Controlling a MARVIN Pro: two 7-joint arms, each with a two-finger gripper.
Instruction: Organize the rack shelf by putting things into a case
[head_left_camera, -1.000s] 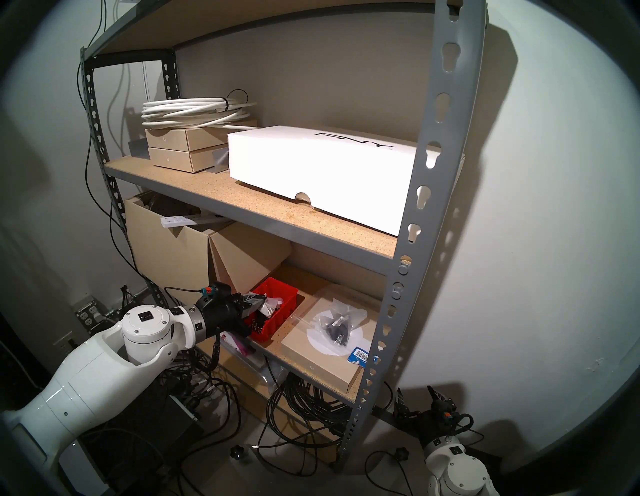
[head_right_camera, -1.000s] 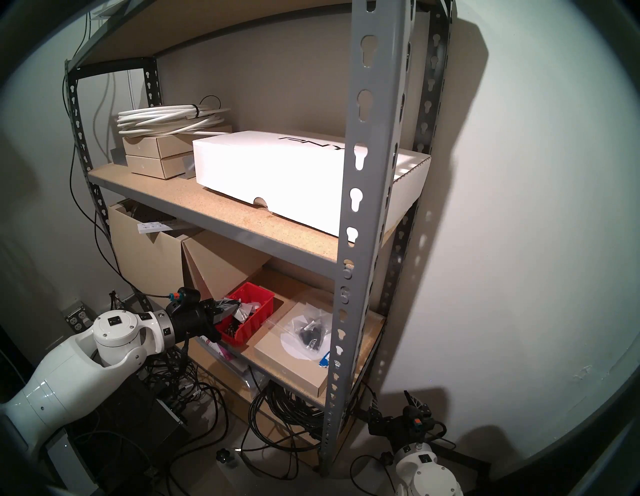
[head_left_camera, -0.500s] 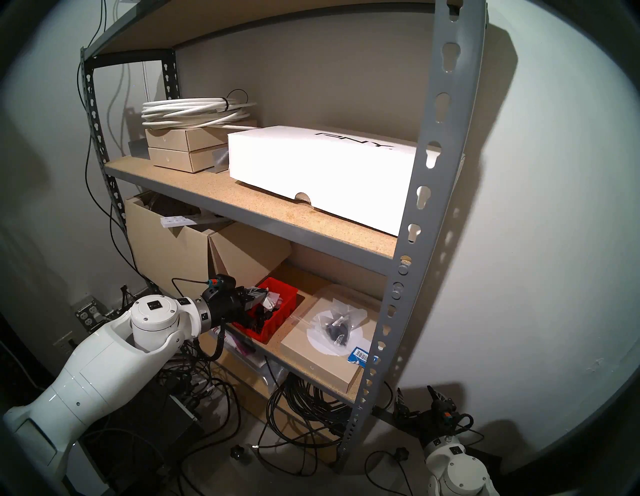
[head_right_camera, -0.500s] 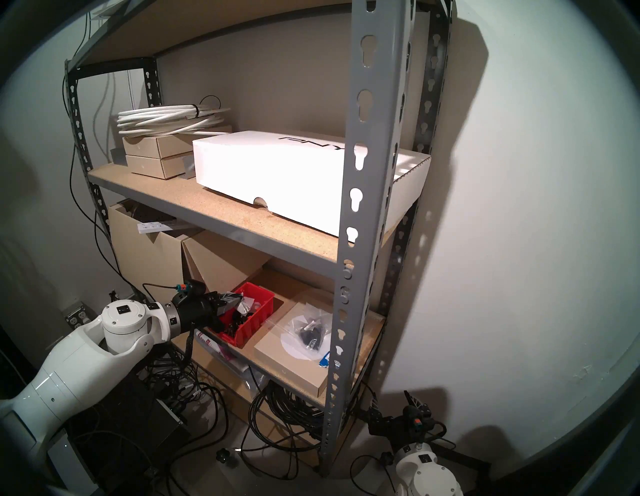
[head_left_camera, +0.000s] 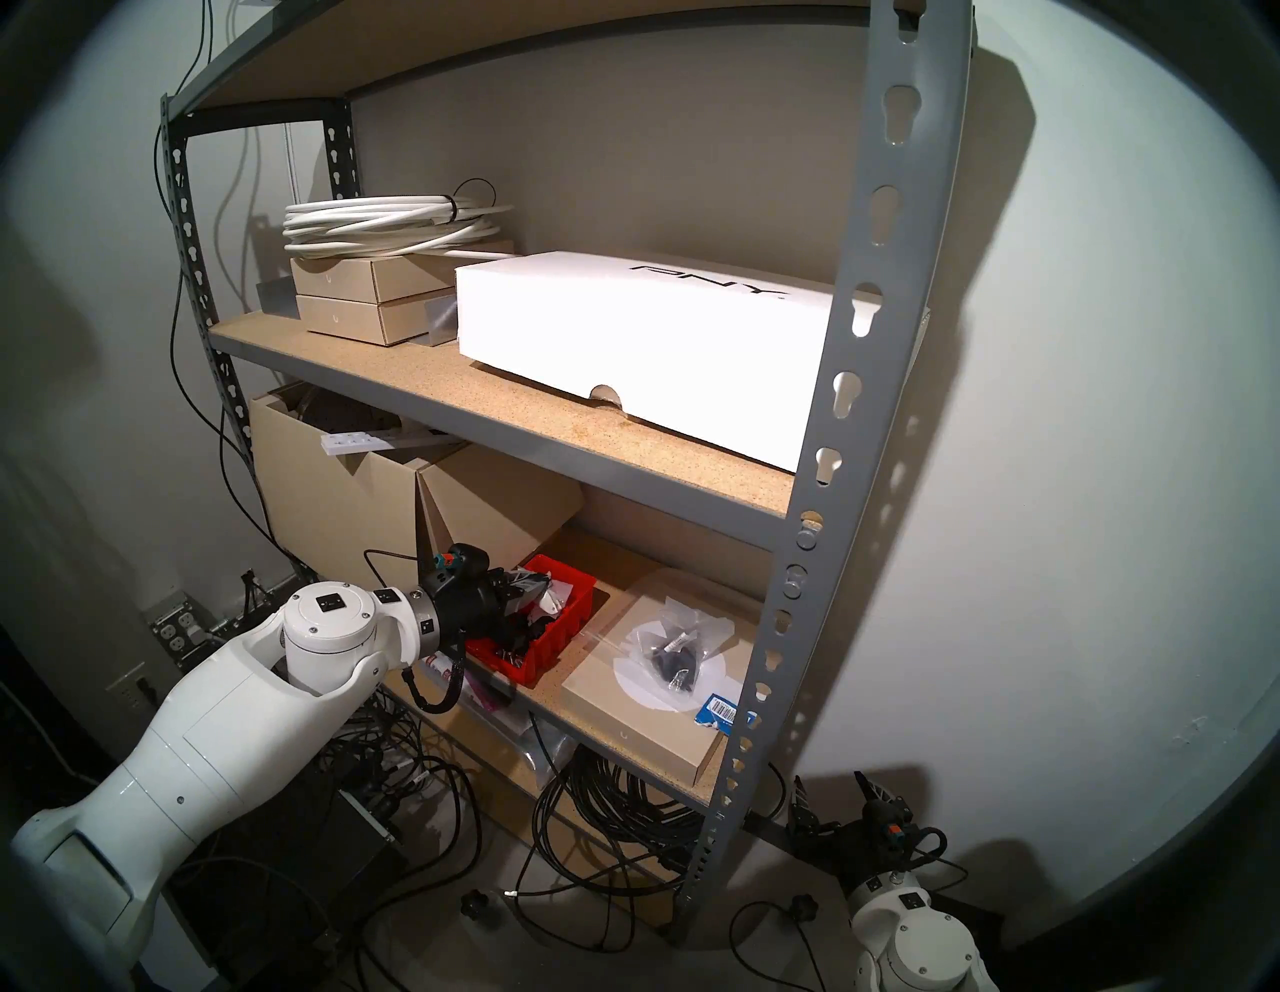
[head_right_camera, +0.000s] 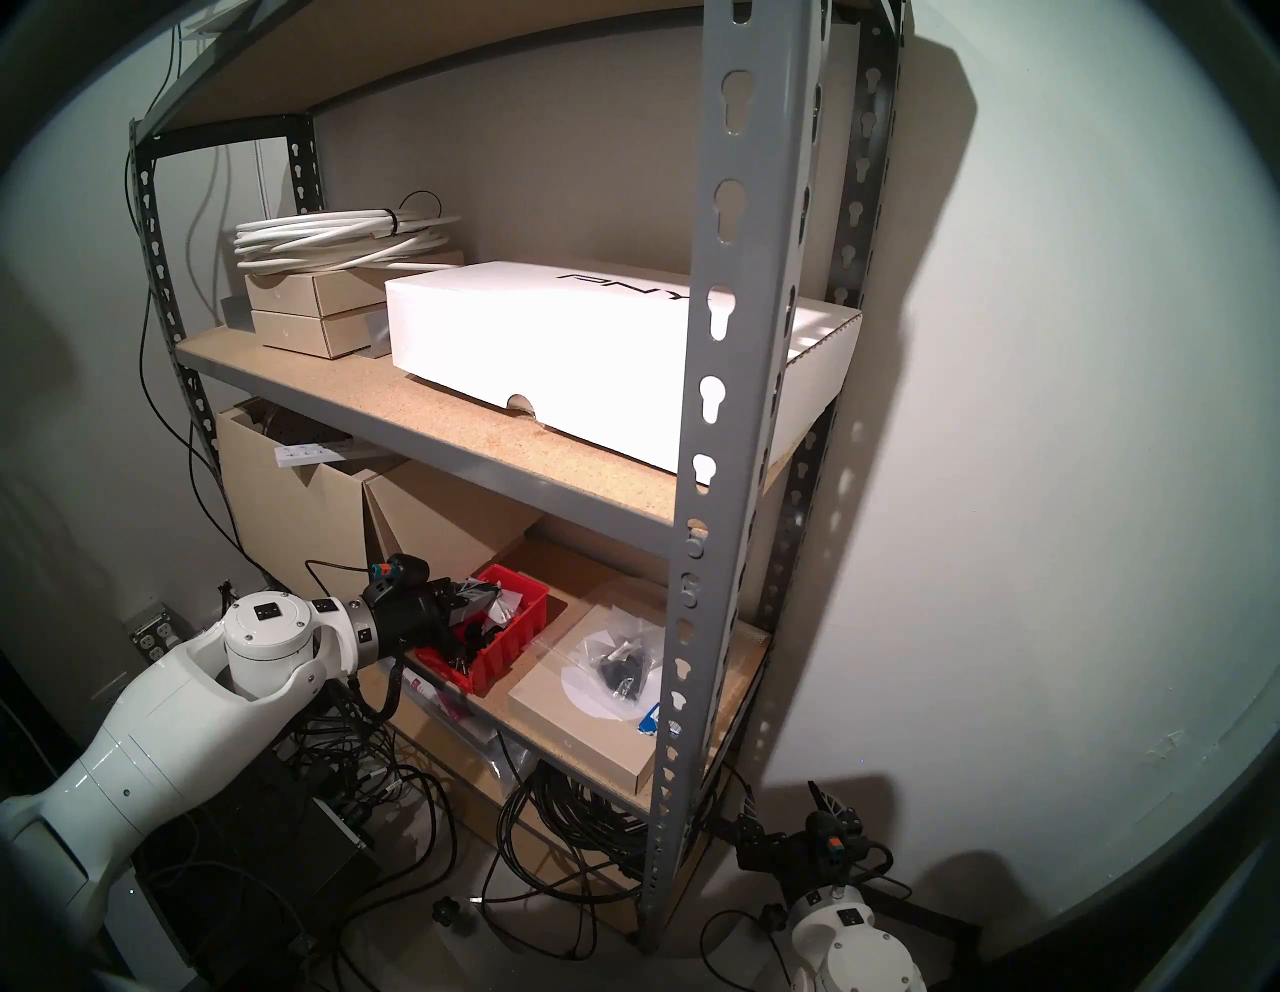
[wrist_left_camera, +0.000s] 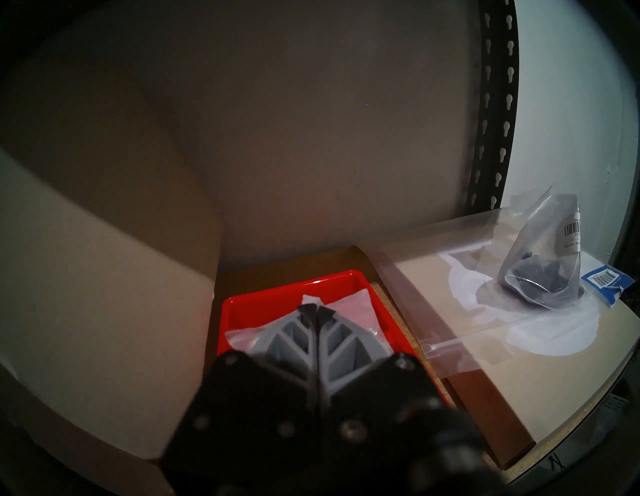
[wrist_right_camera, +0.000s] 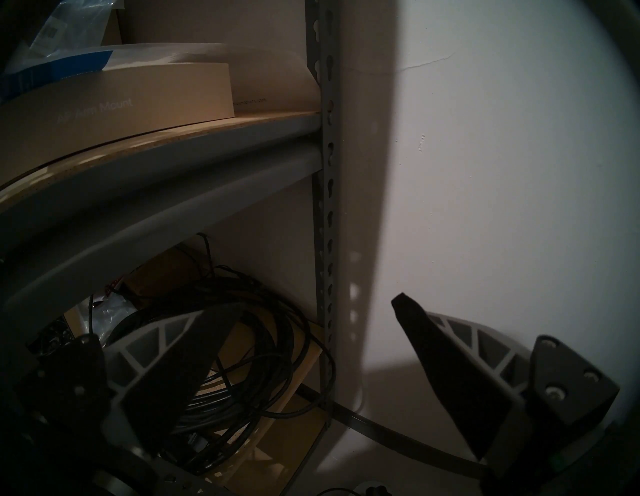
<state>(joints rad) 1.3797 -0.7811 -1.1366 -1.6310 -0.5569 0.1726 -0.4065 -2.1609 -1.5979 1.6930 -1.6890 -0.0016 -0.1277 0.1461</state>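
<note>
**Left pincer over the red bin, bag pinched**

I find the left gripper (wrist_left_camera: 314, 313) clamped tight on a clear bag (wrist_left_camera: 349, 304), poised above the red bin (head_left_camera: 554, 641) for release. Just beside the bin, a bag of black parts (head_left_camera: 675, 651) waits on a flat tan box (head_left_camera: 637, 720). A cardboard flap (head_left_camera: 485, 512) crowds the bin. The right gripper (wrist_right_camera: 311, 329) gapes, idle, well apart.
</note>
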